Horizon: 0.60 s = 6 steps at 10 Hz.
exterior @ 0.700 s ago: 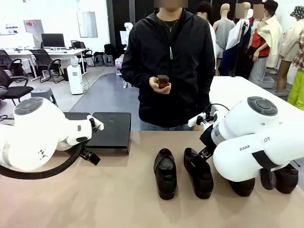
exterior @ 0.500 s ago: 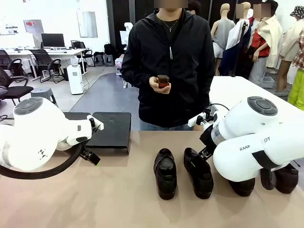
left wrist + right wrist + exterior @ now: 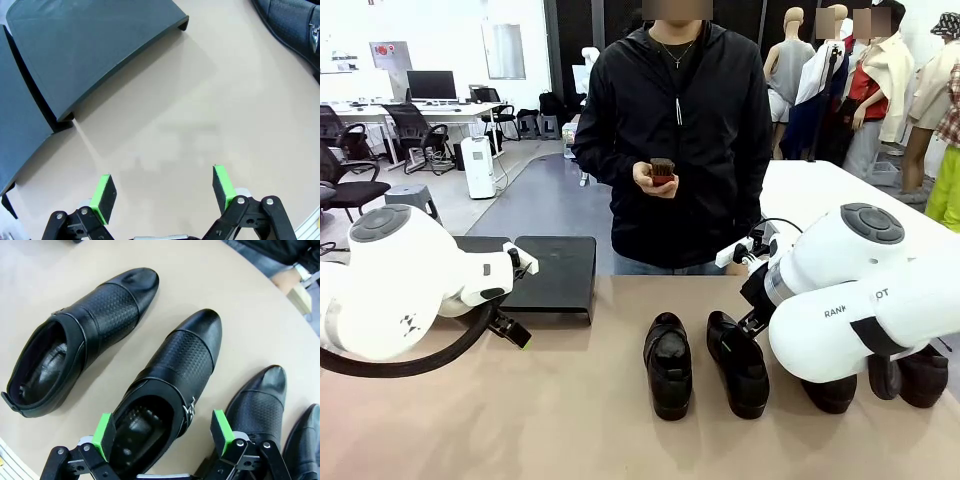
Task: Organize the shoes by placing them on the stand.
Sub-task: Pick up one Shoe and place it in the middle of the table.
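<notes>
Several black glossy shoes lie in a row on the tan table: one at the centre, one beside it, and two partly behind my right arm. The black stand sits at the back left, bare on top. My right gripper hangs open over the heel opening of the second shoe, not touching it; the other shoes flank it. Above bare table in front of the stand, my left gripper is open and holds nothing.
A person in a black jacket stands at the far edge, holding a small dark object in one hand. Both white arms fill the table's left and right sides. A shoe's edge shows at the top right of the left wrist view.
</notes>
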### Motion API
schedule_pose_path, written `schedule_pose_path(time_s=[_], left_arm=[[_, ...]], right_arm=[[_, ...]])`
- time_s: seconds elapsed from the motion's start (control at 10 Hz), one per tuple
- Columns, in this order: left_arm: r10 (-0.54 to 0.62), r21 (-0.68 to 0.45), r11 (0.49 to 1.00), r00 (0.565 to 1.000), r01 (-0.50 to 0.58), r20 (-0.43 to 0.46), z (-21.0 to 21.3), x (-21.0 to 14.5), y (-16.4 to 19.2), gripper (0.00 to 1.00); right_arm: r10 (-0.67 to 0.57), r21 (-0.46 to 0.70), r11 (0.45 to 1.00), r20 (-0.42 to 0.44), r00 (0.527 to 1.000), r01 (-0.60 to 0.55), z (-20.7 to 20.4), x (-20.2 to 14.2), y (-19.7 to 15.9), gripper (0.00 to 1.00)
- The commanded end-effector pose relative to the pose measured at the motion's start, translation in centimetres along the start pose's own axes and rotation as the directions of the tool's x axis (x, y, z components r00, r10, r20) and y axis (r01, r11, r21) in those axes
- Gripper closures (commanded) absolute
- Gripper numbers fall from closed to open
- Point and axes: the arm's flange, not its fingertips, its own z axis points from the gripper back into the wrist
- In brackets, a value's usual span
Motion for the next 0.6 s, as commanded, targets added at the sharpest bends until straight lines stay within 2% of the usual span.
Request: schedule_pose_path(time_s=[0.0, 0.4, 0.5], left_arm=[[0.000, 0.000, 1.000, 1.000, 0.000, 0.000, 0.0, 0.0, 0.0, 0.00], [0.000, 0.000, 1.000, 1.000, 0.000, 0.000, 0.0, 0.0, 0.0, 0.00], [0.000, 0.000, 1.000, 1.000, 0.000, 0.000, 0.0, 0.0, 0.0, 0.00]], right_arm=[[-0.001, 0.000, 1.000, 0.000, 1.000, 0.001, 0.0, 0.0, 0.0, 0.00], [0.000, 0.000, 1.000, 0.000, 1.000, 0.000, 0.0, 0.0, 0.0, 0.00], [0.014, 0.083, 0.996, 0.023, 1.000, -0.016, 2.8, 1.9, 1.2, 0.00]])
